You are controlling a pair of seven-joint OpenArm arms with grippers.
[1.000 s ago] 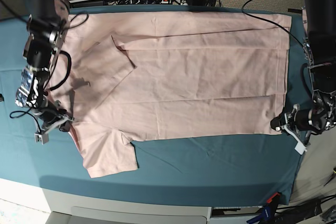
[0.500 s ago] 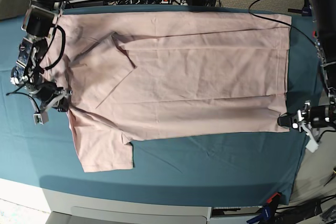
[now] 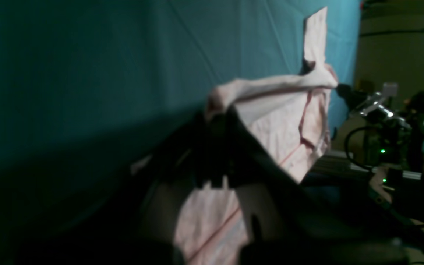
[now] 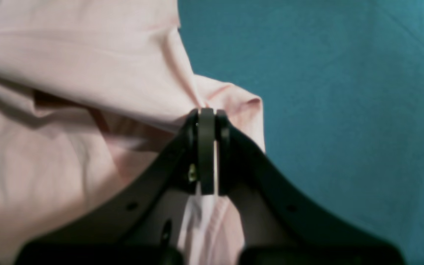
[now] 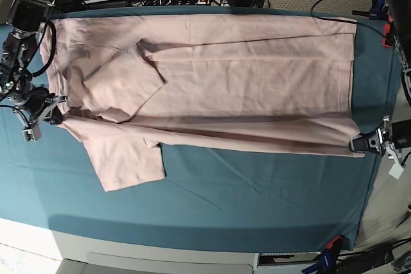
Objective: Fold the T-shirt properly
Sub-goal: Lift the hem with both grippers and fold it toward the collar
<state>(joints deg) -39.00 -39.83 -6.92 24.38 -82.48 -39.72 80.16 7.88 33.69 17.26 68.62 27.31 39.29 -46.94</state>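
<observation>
Cloth: large teal table cloth bare along its near edge.
Sleeve: near sleeve of the pale pink short-sleeved cotton T-shirt lies flat toward that edge.
Left gripper: jaws pinching the shirt's hem corner, by the cloth's side edge.
Right gripper: jaws clamped on the shoulder edge, opposite side.
Shirt body: spread across the cloth's far half, near edge pulled taut between grippers.

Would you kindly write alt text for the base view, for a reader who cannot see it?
A pale pink T-shirt lies spread sideways on a teal table cloth, its near edge pulled taut between the right gripper, shut on one end, and the left gripper, shut on the other. One sleeve lies flat toward the front edge.
</observation>
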